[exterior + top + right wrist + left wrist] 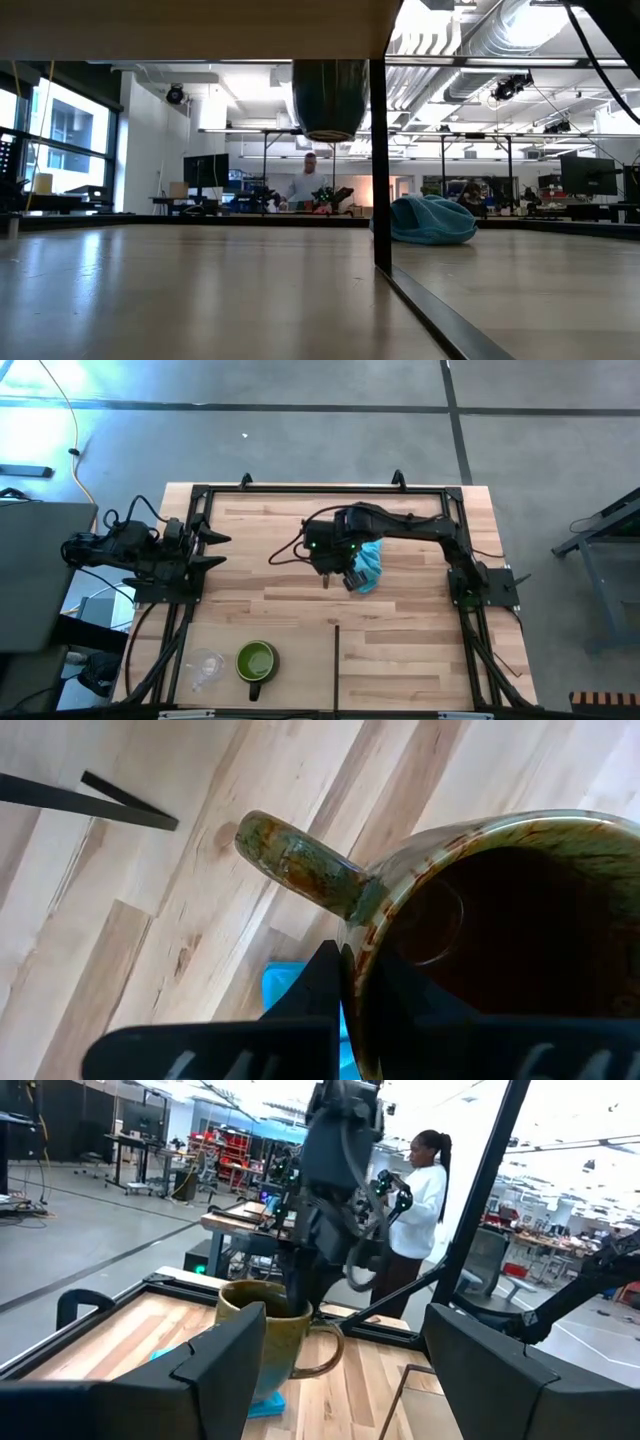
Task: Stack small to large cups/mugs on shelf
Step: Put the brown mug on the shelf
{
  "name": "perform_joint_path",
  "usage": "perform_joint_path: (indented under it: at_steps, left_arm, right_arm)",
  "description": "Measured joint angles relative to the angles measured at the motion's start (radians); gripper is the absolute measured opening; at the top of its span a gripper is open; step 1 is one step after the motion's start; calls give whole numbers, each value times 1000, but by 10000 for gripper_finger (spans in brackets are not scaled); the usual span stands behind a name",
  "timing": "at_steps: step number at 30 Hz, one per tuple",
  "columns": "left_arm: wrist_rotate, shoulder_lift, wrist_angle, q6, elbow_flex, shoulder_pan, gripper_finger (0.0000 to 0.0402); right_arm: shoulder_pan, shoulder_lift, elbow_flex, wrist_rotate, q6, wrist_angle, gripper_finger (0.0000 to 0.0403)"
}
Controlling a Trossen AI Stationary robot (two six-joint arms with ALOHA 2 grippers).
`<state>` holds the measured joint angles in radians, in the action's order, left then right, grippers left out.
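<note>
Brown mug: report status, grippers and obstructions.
Right gripper shut on brown mug rim, above light-blue cloth. Left gripper open, waiting at table's left. Clear cup and green mug at near edge.

Right gripper (343, 572) fingers clamped — left gripper (213, 550) fingers apart.

The mug with handle (256, 662) sits at the bench's (400, 650) near edge, the cup (207, 668) just left; the cloth (371, 563) lies mid-bench.
</note>
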<state>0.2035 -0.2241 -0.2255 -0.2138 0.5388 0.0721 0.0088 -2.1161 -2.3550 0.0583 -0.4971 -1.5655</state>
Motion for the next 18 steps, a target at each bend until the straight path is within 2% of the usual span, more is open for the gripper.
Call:
perform_joint_path:
  at_steps: [18]
  left_arm:
    - [32, 0, 1, 0, 0, 0, 262]
  right_arm:
    - [59, 110, -2, 42, 102, 21, 5]
